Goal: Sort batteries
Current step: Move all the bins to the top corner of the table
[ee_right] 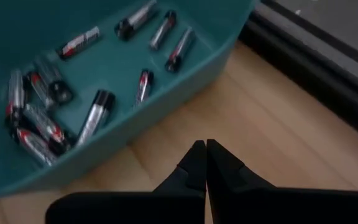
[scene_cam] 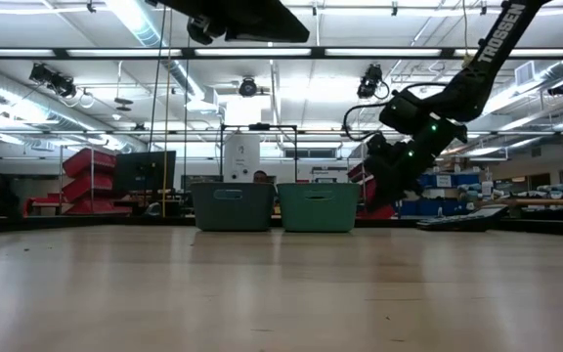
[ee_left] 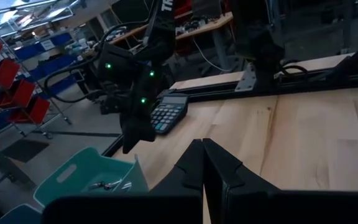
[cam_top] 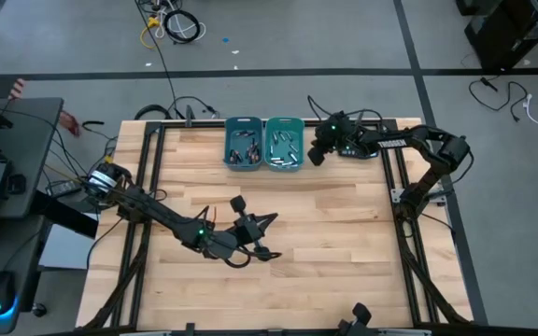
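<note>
Batteries (ee_right: 95, 118): silvery and dark cells lie loose in the two teal bins at the far middle of the bench (cam_top: 344, 243). The right bin (cam_top: 284, 143) holds a scatter of them; the left bin (cam_top: 243, 143) holds a darker cluster. No loose cell shows on the open bench.
Right claw (ee_right: 205, 163): hangs just right of the right bin, beside its outer wall, fingers pressed together, holding nothing.
Left claw (ee_left: 202, 163): hovers over the near middle of the bench, well apart from the bins, fingers together and empty.
Calculator (ee_left: 168, 112): lies at the far right, beneath the right arm, near the bin.
Risk, bin strike: with the right claw so near the bin wall, a sideways move could catch the rim and shove or tip the bin, spilling cells.
Risk, failed pick: a descent with fingers together would push cells aside instead of straddling one.
Risk, double grab: the cells lie touching and crossed in places, so a grasp there may lift two or drop one.
Risk, arm contact: both arms reaching for the bins together could collide.
</note>
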